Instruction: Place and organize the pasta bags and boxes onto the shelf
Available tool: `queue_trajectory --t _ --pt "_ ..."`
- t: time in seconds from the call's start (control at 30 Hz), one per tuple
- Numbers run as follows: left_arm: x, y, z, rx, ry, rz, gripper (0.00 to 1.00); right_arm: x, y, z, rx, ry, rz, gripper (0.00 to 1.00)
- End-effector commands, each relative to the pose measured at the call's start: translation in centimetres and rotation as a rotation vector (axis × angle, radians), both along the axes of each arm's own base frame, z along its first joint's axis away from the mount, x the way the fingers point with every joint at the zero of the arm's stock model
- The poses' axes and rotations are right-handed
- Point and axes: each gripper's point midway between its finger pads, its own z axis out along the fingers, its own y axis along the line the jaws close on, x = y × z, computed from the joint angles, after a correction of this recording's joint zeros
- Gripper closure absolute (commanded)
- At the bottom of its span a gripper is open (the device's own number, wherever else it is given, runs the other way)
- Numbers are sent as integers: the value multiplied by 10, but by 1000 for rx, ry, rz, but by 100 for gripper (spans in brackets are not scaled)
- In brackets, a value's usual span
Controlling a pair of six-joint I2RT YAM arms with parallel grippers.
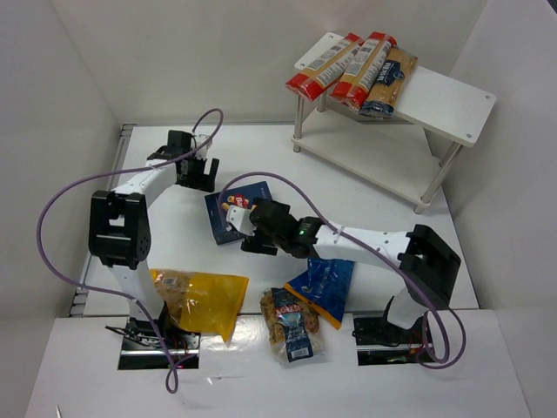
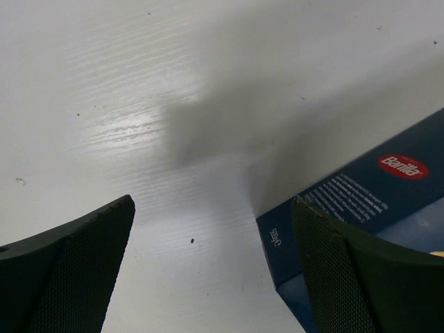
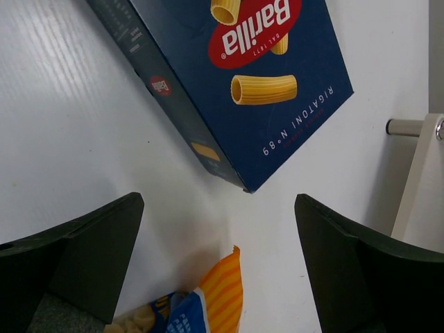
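Observation:
The dark blue pasta box [image 1: 233, 209] lies flat on the table [image 1: 365, 205]. My right gripper [image 1: 258, 228] hovers over its right edge, open and empty. In the right wrist view the box [image 3: 243, 69] lies beyond the open jaws [image 3: 218, 270], and the orange top of the blue bag [image 3: 222, 291] is between them. My left gripper [image 1: 196, 172] is open and empty, just left of the box. In the left wrist view a box corner [image 2: 354, 198] sits by the right finger [image 2: 361, 277]. The yellow bag [image 1: 202, 300], blue bag [image 1: 324, 287] and clear bag [image 1: 291, 324] lie near the front. The white shelf [image 1: 444, 100] stands at the back right.
Long red-ended spaghetti packs [image 1: 352, 65] lie on the left part of the shelf's top board. A shelf leg [image 3: 416, 173] shows at the right of the right wrist view. White walls enclose the table at the back and on both sides. A purple cable [image 1: 61, 200] loops off the left arm.

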Motion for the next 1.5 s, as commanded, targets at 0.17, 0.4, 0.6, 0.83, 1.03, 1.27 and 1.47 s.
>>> queue_trajectory --t 0.17,0.4,0.6,0.83,1.03,1.27,1.47 --pt "19 -22 -11 12 -16 -14 1 25 32 4 37 -122 5 2" --pt "24 -30 -21 4 1 -42 1 28 40 -18 14 -102 14 2" --pt "22 -40 -27 4 19 -73 1 40 47 -19 37 -155 -17 2" --pt "18 -48 -29 11 28 -99 1 58 48 -6 55 -195 -70 8" --pt "8 -54 -38 21 64 -125 1 65 48 5 67 -200 -94 29" --pt "2 -62 -40 29 80 -153 1 80 43 29 113 -219 -133 30" --pt "-3 -71 -44 34 96 -193 1 89 47 58 165 -246 -159 31"
